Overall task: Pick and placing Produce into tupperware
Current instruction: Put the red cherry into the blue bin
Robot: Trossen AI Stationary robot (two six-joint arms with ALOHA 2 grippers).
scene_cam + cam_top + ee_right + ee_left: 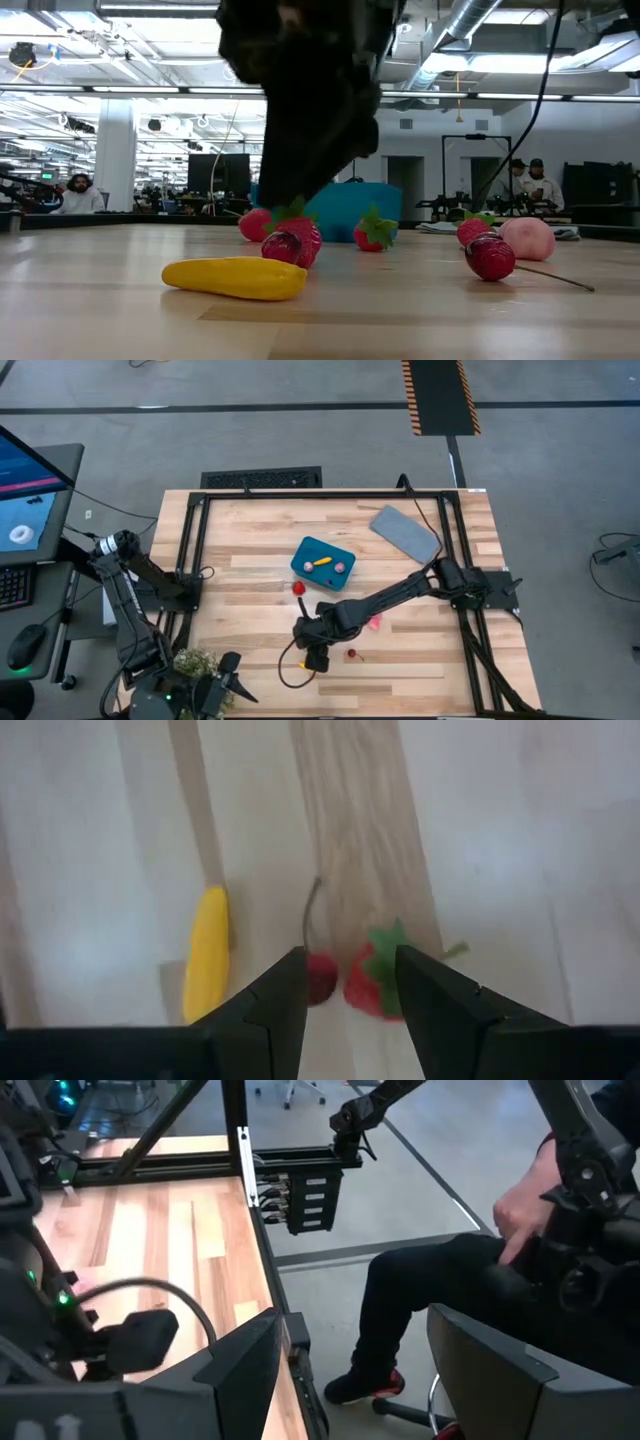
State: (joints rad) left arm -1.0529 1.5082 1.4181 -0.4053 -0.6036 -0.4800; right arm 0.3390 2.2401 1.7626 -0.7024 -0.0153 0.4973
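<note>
The teal tupperware stands mid-table and holds a yellow piece and two pink pieces. Loose produce lies nearer the front: a yellow piece, a cherry and a strawberry, all resting on the wood. My right gripper is partly open and points steeply down just above the cherry and strawberry, one finger on either side of the pair; in the low view my right gripper hangs close over them. My left gripper is open at the front left corner, with nothing between its fingers.
More produce lies about: a strawberry near the tupperware, a pink piece and a second cherry. A grey lid lies at the far right. A leafy plant sits by my left arm. A seated person is beside the table.
</note>
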